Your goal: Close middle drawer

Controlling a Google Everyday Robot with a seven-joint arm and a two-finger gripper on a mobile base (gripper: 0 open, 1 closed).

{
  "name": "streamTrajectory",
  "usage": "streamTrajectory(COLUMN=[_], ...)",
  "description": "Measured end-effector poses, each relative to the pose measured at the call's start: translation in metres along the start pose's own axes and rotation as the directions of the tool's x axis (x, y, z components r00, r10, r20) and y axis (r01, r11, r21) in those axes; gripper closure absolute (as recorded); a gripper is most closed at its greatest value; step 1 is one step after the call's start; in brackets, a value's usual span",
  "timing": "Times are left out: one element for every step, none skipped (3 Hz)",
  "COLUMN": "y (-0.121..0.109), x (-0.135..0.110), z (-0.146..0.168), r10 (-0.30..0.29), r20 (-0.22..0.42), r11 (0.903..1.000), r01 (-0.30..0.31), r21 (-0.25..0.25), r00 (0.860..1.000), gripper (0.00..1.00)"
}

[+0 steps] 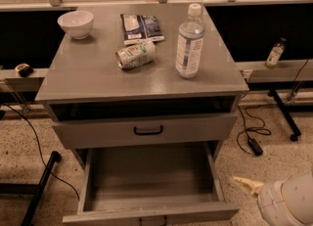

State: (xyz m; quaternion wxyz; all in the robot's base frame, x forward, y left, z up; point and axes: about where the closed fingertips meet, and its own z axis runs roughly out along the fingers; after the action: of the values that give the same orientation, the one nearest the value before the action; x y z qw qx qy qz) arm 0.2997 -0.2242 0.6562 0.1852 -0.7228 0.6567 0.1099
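Camera view: the pulled-out middle drawer lies just left of the hand; whether the hand is spread cannot be told.

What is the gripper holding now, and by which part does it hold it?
Nothing is held. The gripper is low on the right, beside the open middle drawer, and does not touch it.
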Motion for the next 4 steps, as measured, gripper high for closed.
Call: streamTrajectory(y=[0.006, 0.007, 0.017, 0.021], x=[0.000, -0.012, -0.029, -0.036], z=[0.006, 0.032, 0.087, 0.139], r10=[-0.019, -0.078, -0.102, -0.093], r20=[0.001, 0.070, 0.141, 0.170], r11=[0.9997, 0.9933, 0.9812, 0.9793], r01=[0.019, 0.084, 0.122, 0.121], r21=[-0.016, -0.080, -0.149, -0.162], r00=[1.000, 0.994, 0.985, 0.981], gripper=[0.00, 0.00, 0.00, 0.16])
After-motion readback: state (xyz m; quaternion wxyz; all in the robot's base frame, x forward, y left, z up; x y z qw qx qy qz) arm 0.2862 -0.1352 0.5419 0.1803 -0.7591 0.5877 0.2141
